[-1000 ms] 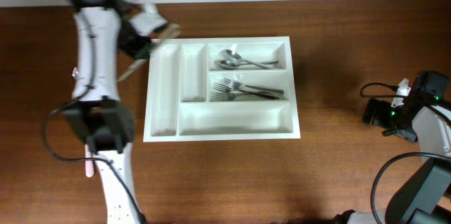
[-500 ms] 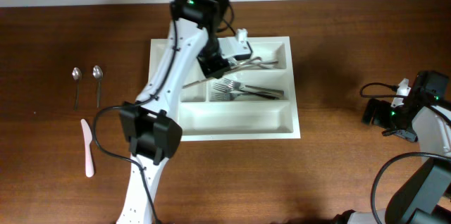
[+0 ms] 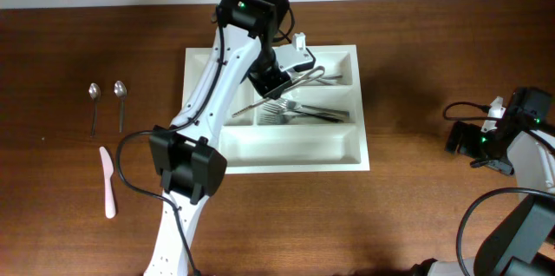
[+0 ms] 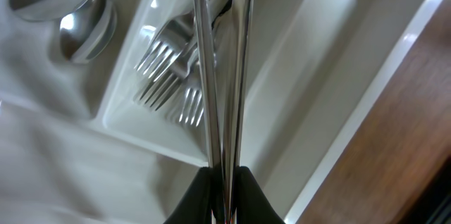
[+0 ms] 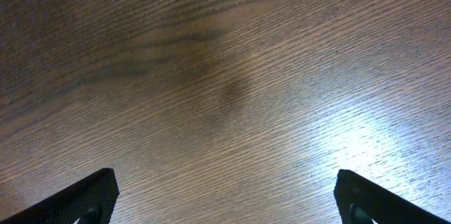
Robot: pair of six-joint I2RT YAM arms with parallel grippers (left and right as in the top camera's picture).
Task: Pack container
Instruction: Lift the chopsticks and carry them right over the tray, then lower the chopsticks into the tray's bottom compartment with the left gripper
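Two spoons (image 3: pixel 120 91) lie left of the container (image 3: pixel 286 150); left hand (image 4: pixel 224 185) clamps metal handles (image 4: pixel 204 76), right hand (image 5: pixel 225 199) apart.

Glossy white plastic container (image 3: pixel 286 147), shiny metal forks (image 4: pixel 166 76), grained wood table (image 5: pixel 225 76)

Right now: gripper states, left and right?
Left gripper: closed on metal cutlery.
Right gripper: open, empty.
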